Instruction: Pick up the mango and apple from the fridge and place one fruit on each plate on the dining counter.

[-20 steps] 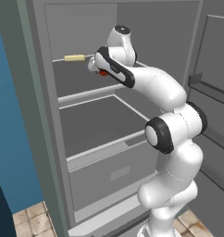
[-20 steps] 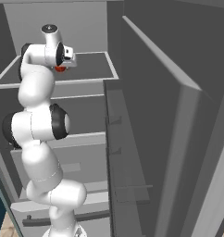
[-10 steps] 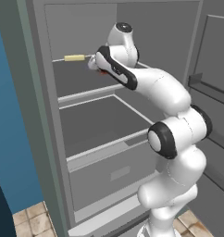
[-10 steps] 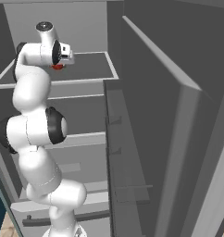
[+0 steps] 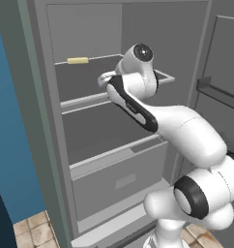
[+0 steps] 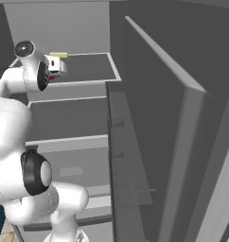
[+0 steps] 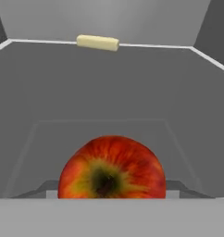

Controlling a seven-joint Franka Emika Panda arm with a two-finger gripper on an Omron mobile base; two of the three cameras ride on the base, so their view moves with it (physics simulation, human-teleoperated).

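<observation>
One fruit, the apple (image 7: 112,167), is sitting right at the gripper (image 6: 53,66) inside the fridge (image 5: 90,121); grasp unclear; mango and plating are remaining.

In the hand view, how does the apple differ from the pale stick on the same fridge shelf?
The apple is round, the pale stick long and thin. The apple is red with a yellow-green patch; the stick is plain pale yellow. The apple sits right in front of the camera; the stick lies at the shelf's back edge. Both are in the fridge.
</observation>
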